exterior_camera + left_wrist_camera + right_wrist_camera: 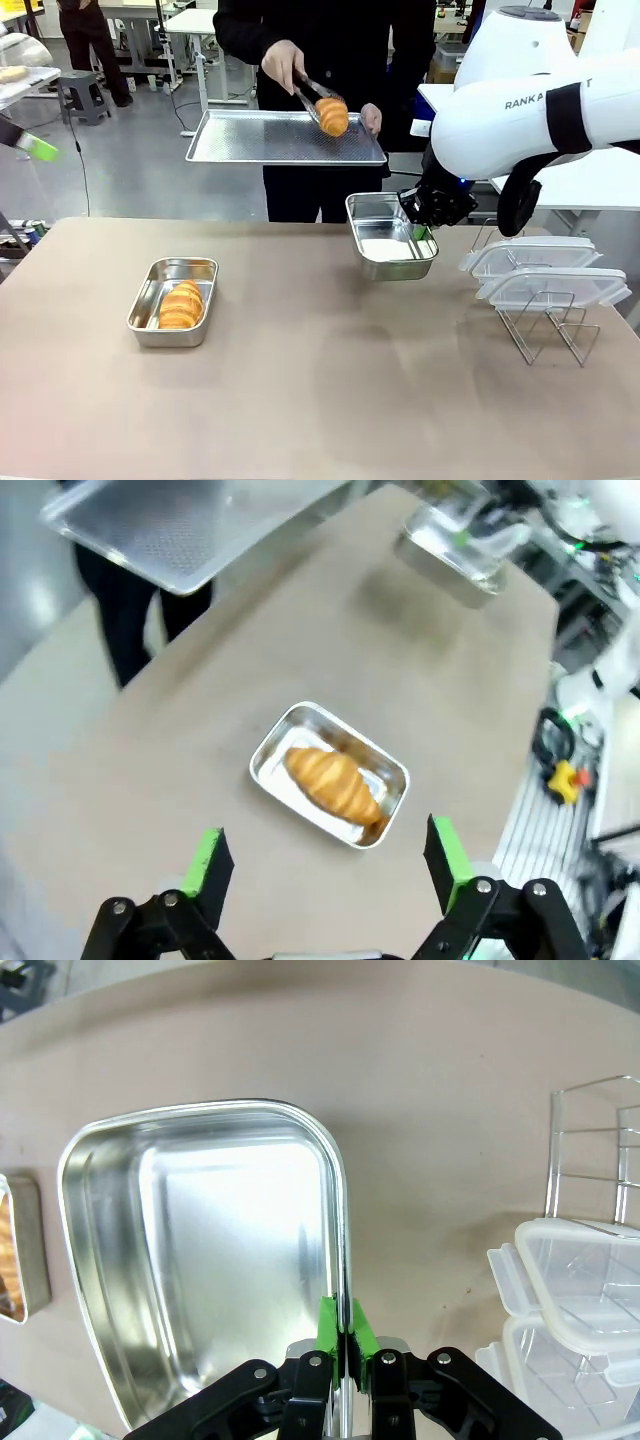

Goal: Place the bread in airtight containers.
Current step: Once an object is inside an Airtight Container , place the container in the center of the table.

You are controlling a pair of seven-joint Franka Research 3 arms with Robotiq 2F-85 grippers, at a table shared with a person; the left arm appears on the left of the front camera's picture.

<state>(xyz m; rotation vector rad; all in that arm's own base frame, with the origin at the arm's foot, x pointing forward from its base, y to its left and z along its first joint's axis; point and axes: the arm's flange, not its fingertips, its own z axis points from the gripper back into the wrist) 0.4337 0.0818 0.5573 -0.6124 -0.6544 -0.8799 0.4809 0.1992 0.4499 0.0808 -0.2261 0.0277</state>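
One croissant (181,305) lies in a steel container (172,300) on the table's left; the left wrist view sees that croissant (333,783) in its container (385,770) from above. My left gripper (328,865) hangs open and empty, high up, off to the left of it. My right gripper (425,232) is shut on the rim of a second, empty container (390,240) held tilted above the table, pads (328,1325) pinching its wall (200,1250). The person's tongs hold another croissant (332,115) over a perforated tray (285,138).
Two clear lids (545,270) rest on a wire rack (550,330) at the right, close to my right arm; both lids (580,1270) and the rack (590,1130) are in the right wrist view. The person stands at the far edge holding the tray (190,525).
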